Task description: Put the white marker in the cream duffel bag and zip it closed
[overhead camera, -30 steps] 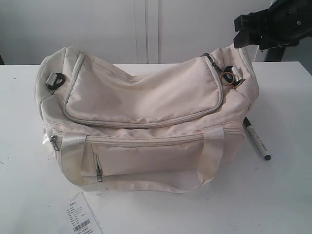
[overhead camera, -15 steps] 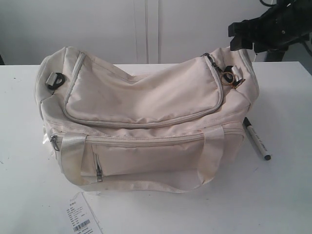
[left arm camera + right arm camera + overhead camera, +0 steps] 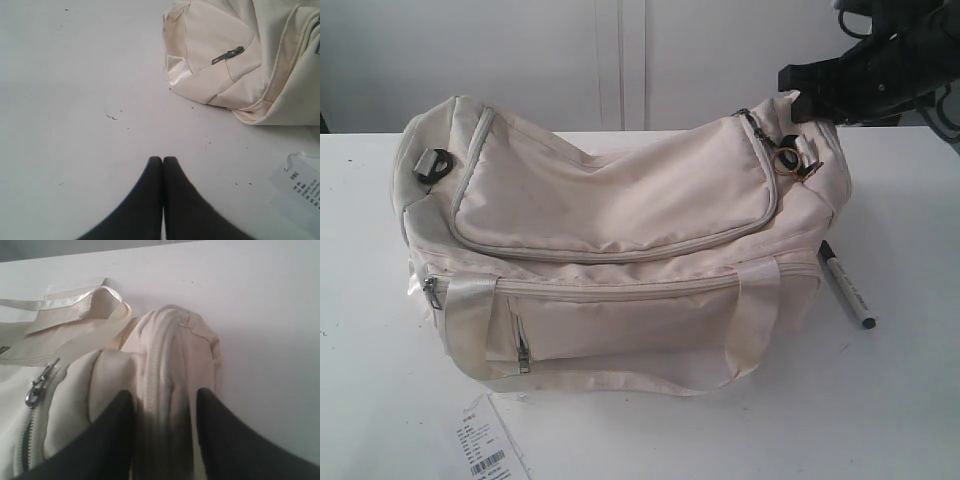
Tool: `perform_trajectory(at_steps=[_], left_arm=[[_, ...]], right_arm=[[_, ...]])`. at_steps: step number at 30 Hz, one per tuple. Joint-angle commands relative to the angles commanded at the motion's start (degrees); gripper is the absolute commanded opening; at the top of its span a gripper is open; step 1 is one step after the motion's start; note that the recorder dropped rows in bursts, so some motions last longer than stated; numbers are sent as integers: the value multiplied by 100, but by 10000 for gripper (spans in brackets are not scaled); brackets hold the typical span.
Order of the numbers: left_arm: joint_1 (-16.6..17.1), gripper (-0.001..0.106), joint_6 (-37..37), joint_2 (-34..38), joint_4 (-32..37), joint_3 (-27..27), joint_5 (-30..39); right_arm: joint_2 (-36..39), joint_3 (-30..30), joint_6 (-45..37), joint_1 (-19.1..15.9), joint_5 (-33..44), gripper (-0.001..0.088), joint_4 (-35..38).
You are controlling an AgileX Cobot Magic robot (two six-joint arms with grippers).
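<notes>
The cream duffel bag (image 3: 620,230) lies in the middle of the white table with its curved top flap zipped shut. Beside the bag's right end lies the white marker (image 3: 845,285), flat on the table with nothing touching it. My right gripper (image 3: 798,98) is at the top of that right end. Its fingers stand open astride a raised fold of the bag (image 3: 170,350), and the fold fills most of the gap at the right gripper (image 3: 164,395). My left gripper (image 3: 163,159) is shut and empty, hovering over bare table short of the bag's left end (image 3: 215,65).
A white barcoded paper tag (image 3: 490,450) lies by the table's front edge, also near the left gripper as the tag (image 3: 300,187). The zip pull with a ring (image 3: 785,158) sits at the flap's right corner. A pale wall stands behind the table.
My right arm has moved left and down onto the bag's right end, and its fingers have drawn closer together around the fold. The marker and the bag have not moved.
</notes>
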Motion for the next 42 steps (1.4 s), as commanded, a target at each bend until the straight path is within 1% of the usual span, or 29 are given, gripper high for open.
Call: perform_trajectory(at_steps=[1,2,9,15,17,18,21,24,26,27,28,31,32,36,42], left_arm=[[0,0,0,0,-23,0,-26],[0,0,0,0,-74,0,-88],[0,0,0,0,-531,0,-478],[0,0,-14,0,-1156,0,-1028],[0,0,-317,0,-1469,0,-1289],[0,0,-629,0,-1489,0,-1379],[0,0,-732,0,-1489,0,-1552],[0,0,-1122,0,-1489,0,-1789],[0,0,-1343,0,-1489,0,-2192],[0,0,-1372,0,-1489,0,-2280],[0,0,-1373,0,-1489,0,-2202],[0,0,-1298,0,-1270,-326,-1695],[0,0,-1262,0,-1270,-393,-1625],[0,0,-1162,48,-1246,-590,-1558],[0,0,-542,624,-1246,-945,-1289]], right_arm=[[0,0,-29,0,0,28,0],[0,0,-42,0,-8,2,0],[0,0,-133,0,2,0,0],[0,0,-133,0,31,0,-11],[0,0,-133,0,31,0,-11],[0,11,-133,0,28,0,-11],[0,11,-133,0,28,0,-21],[0,11,-133,0,28,0,-21],[0,11,-133,0,18,0,-19],[0,11,-133,0,18,0,-19],[0,11,-133,0,18,0,-19],[0,11,-133,0,18,0,-19],[0,11,-133,0,18,0,-19],[0,11,-133,0,18,0,-19],[0,11,-133,0,18,0,-19]])
